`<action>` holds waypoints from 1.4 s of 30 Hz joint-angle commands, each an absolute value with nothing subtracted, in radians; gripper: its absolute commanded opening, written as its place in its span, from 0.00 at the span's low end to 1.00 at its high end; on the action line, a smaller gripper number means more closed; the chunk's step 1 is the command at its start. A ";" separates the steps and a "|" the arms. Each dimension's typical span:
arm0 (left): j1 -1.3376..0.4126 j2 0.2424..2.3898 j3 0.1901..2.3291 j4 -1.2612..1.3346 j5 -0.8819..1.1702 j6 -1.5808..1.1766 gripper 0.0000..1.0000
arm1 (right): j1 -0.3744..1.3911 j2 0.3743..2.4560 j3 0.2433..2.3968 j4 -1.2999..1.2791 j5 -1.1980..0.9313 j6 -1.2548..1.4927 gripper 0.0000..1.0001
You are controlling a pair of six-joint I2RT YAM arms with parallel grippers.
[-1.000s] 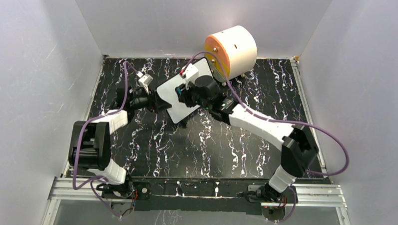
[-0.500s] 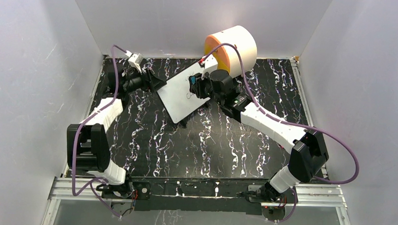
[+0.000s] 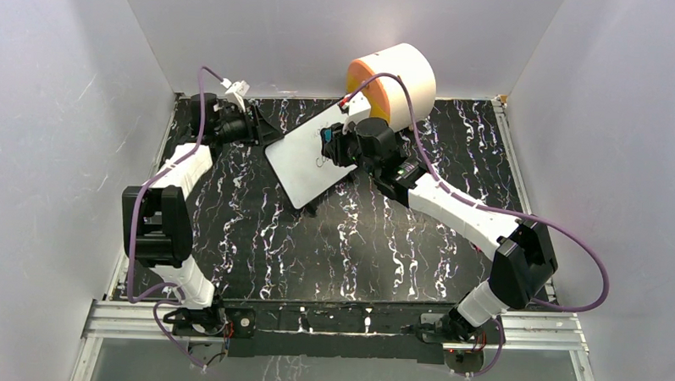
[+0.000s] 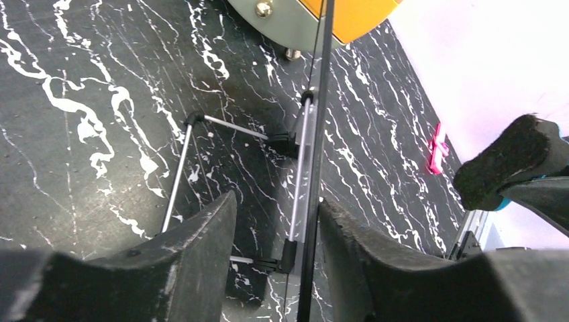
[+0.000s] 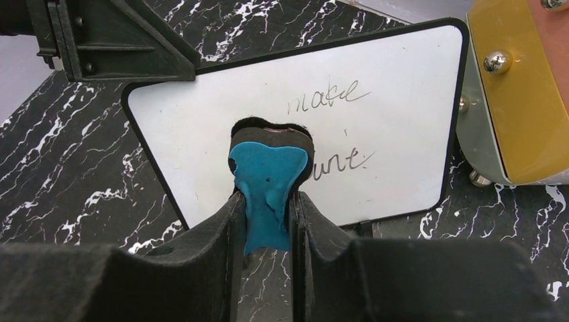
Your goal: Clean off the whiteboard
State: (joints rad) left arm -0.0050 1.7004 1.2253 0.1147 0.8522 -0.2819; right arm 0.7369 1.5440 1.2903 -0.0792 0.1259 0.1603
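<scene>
The whiteboard (image 3: 305, 162) stands tilted on its wire stand at the back of the table, with dark handwriting (image 5: 329, 97) on it. My right gripper (image 3: 327, 144) is shut on a blue eraser (image 5: 268, 176) whose black felt is held clear of the middle of the board (image 5: 201, 127), left of the lower word. My left gripper (image 3: 268, 130) is at the board's far-left corner. In the left wrist view the board (image 4: 315, 168) is seen edge-on between the open jaws (image 4: 276, 201), close to the right finger (image 4: 362, 248) and well clear of the left one.
The round cream-and-orange drawer unit (image 3: 393, 78) stands right behind the board's far-right corner and also shows in the right wrist view (image 5: 523, 87). White walls enclose the table on the left, back and right. The board's wire legs (image 4: 178, 174) rest on the black marbled tabletop.
My left arm swung from the board's left edge up to its far-left corner. The board stayed about where it was. My right gripper moved up and right with the eraser.
</scene>
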 commanded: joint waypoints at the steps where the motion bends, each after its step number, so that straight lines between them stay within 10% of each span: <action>1: -0.019 1.689 1.259 0.062 0.923 -0.283 0.45 | 0.728 1.532 1.295 -0.045 0.143 0.170 0.20; 8: -0.042 1.680 1.231 0.027 0.960 -0.222 0.41 | 0.726 1.545 1.298 -0.047 0.145 0.174 0.20; 15: -0.046 1.648 1.266 -0.122 0.988 -0.025 0.00 | 0.719 1.540 1.302 -0.054 0.158 0.170 0.20; 42: -0.059 1.592 1.170 -0.181 1.112 0.032 0.00 | 0.835 1.721 1.269 0.092 0.176 0.006 0.19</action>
State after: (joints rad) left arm -0.0416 1.6257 1.1576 -0.1193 1.0809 -0.0025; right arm 0.7293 1.6463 1.1820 -0.0218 0.1437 0.0851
